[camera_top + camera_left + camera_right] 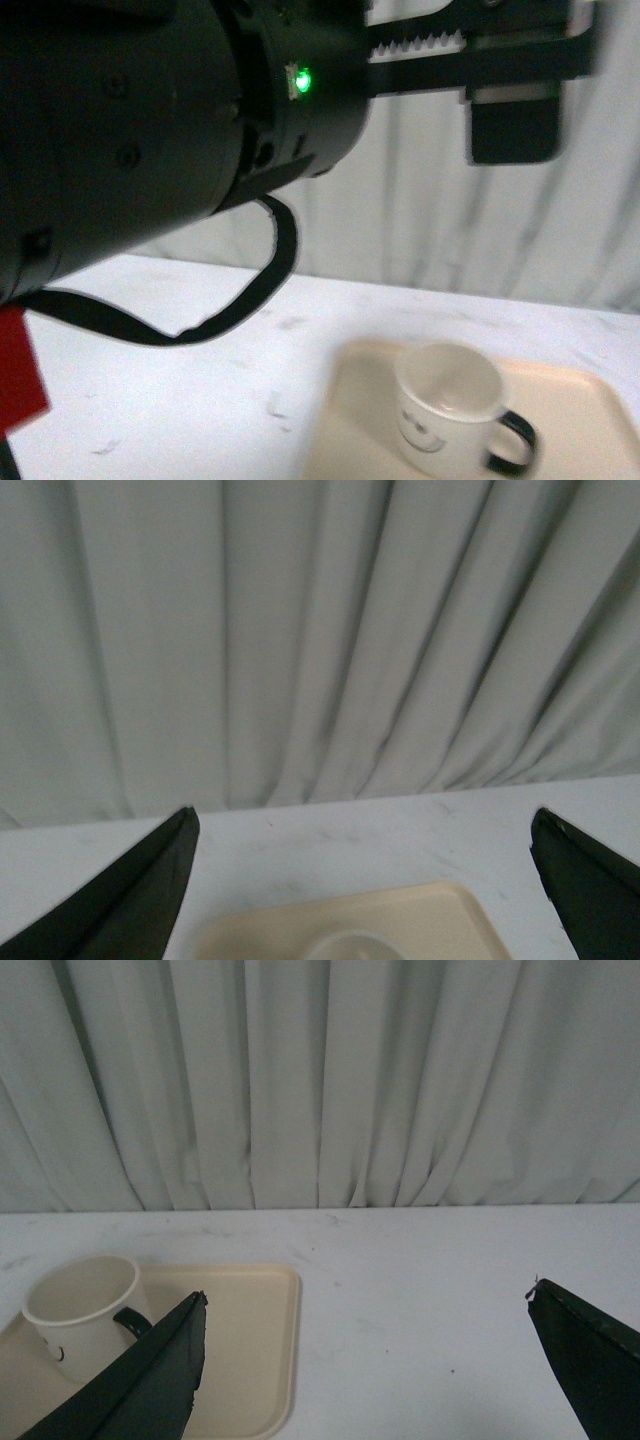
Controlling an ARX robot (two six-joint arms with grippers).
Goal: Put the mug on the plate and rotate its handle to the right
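The mug (447, 405) stands upright on the plate (585, 400), its drawn smiley face turned toward the robot. Its black handle (513, 441) points right and slightly toward the robot. The plate lies flat on the white worktop (180, 400). The left gripper (365, 811) is spread wide and holds nothing. The right gripper (367, 1291) is also wide and empty, clear of the mug. A black arm (120, 130) with a green light fills the front view's upper left. A pale pleated curtain (320, 630) hangs behind the worktop.
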